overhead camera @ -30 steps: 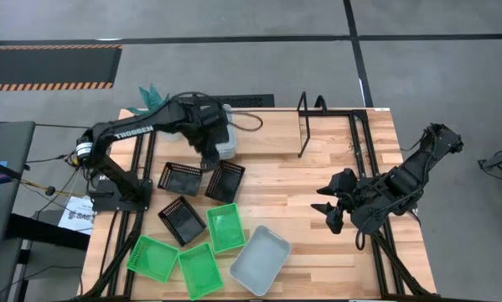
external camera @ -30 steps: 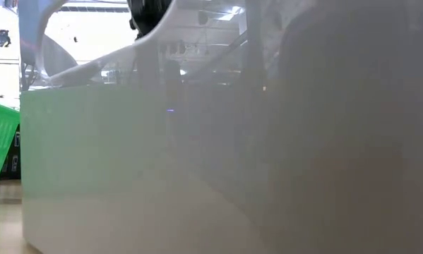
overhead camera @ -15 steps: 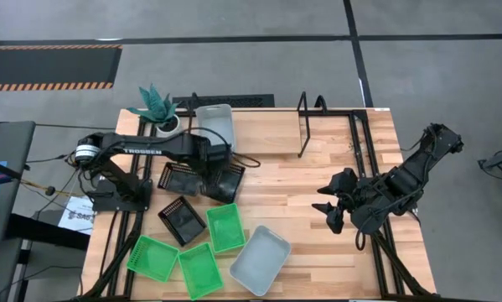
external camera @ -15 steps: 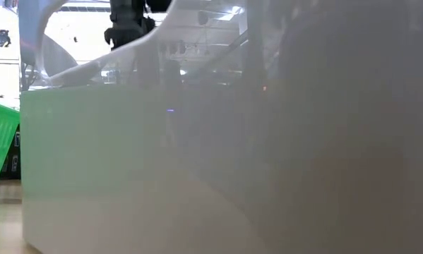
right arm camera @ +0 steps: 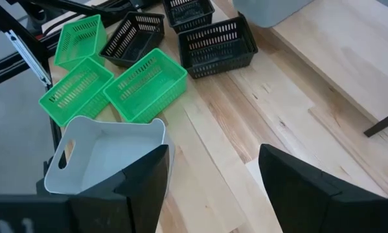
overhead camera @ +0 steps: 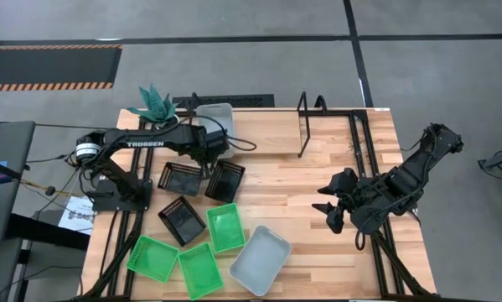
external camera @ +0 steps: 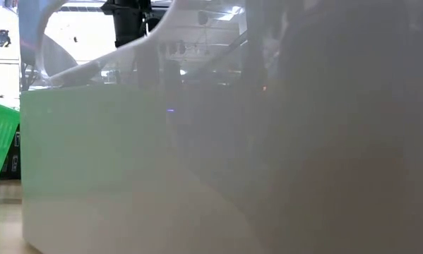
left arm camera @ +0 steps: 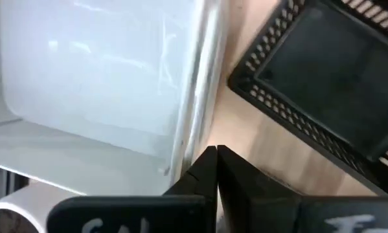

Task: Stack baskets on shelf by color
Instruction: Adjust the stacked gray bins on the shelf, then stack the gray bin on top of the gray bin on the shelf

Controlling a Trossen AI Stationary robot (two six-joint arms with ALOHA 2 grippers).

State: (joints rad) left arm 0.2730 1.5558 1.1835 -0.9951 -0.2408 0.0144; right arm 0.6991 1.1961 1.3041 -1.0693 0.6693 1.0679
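At the bench's far left, the left gripper [left arm camera: 214, 162], jaws pressed together and empty, sits beside a pale grey-white rectangular plastic basket [overhead camera: 216, 117] on the narrow light wooden shelf [overhead camera: 259, 119]. Black meshed baskets [overhead camera: 225, 180] and bright green meshed baskets [overhead camera: 226, 226] lie nearer centre. The right gripper [right arm camera: 210, 175] hovers open at right.

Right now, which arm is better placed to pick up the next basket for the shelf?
Probably left: the left gripper hangs beside the black baskets, fingers shut and empty. The right gripper waits open, a short way from the grey basket at the front.
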